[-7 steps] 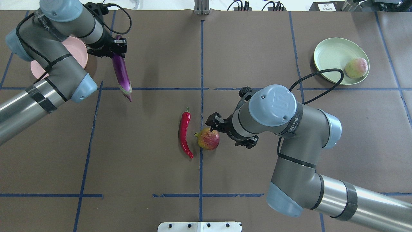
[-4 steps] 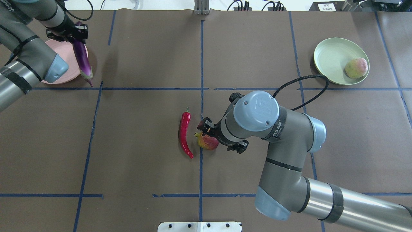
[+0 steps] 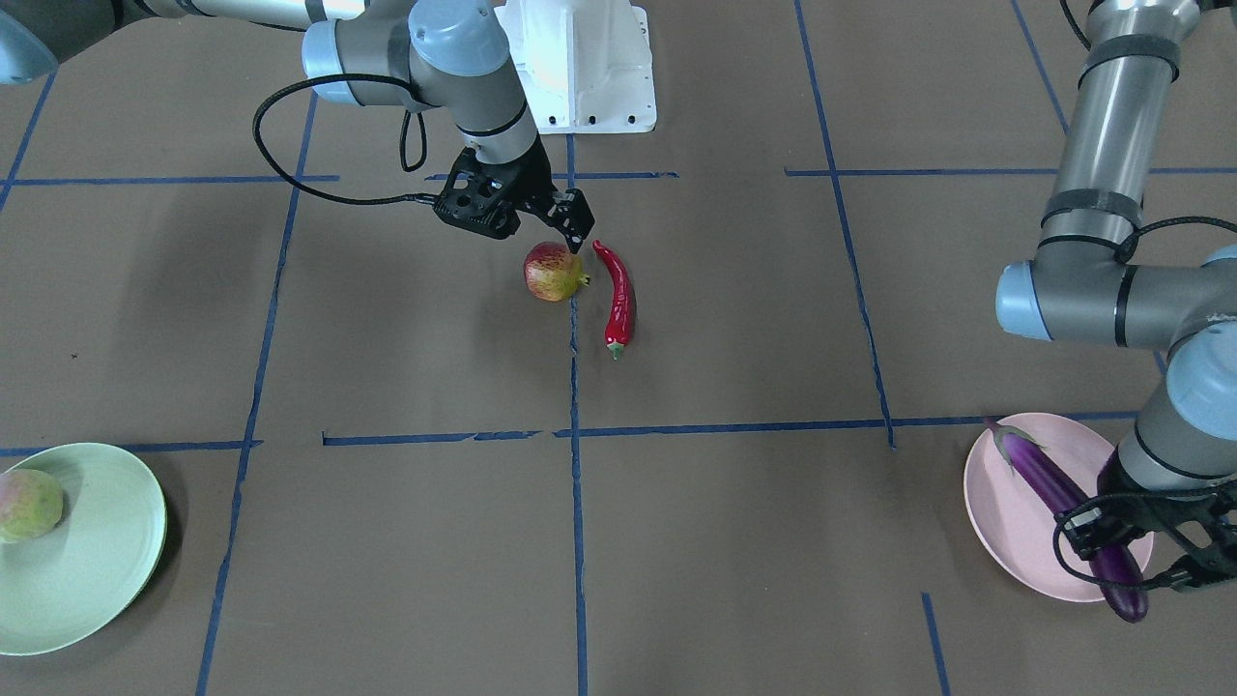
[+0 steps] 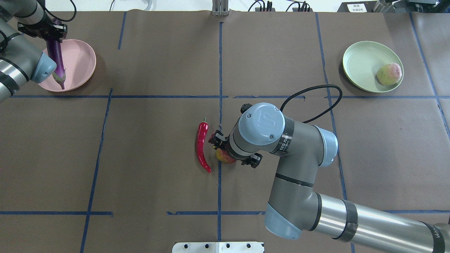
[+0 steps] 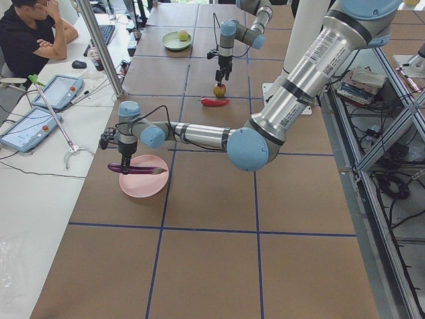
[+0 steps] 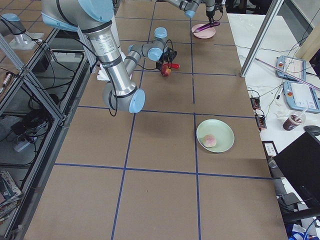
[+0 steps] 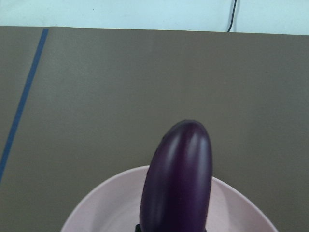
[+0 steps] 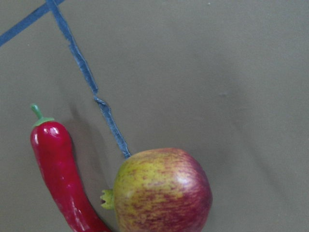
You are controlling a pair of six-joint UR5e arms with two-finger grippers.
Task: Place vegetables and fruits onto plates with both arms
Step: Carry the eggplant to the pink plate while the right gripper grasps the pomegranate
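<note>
My left gripper [image 4: 45, 30] is shut on the thick end of the purple eggplant [image 4: 56, 58] and holds it low over the pink plate [image 4: 79, 61]. The eggplant's green cap points toward the plate's near rim. It also shows in the front view [image 3: 1053, 488] and the left wrist view [image 7: 178, 179]. My right gripper [image 4: 232, 150] is open just above the red-yellow pomegranate [image 3: 553, 272], which sits on the table. The red chili [image 4: 201, 146] lies close beside it on the left. The pale green-pink fruit [image 4: 389, 74] lies on the green plate [image 4: 362, 59].
The white base block [image 4: 218, 247] is at the near table edge. Blue tape lines cross the brown table cover. The right arm's black cable [image 4: 316, 95] loops over the table behind the arm. A person [image 5: 30, 33] sits beyond the far left end.
My left gripper has carried the eggplant left, from beside the pink plate to over it. My right gripper has moved left over the pomegranate, now covering most of it from above.
</note>
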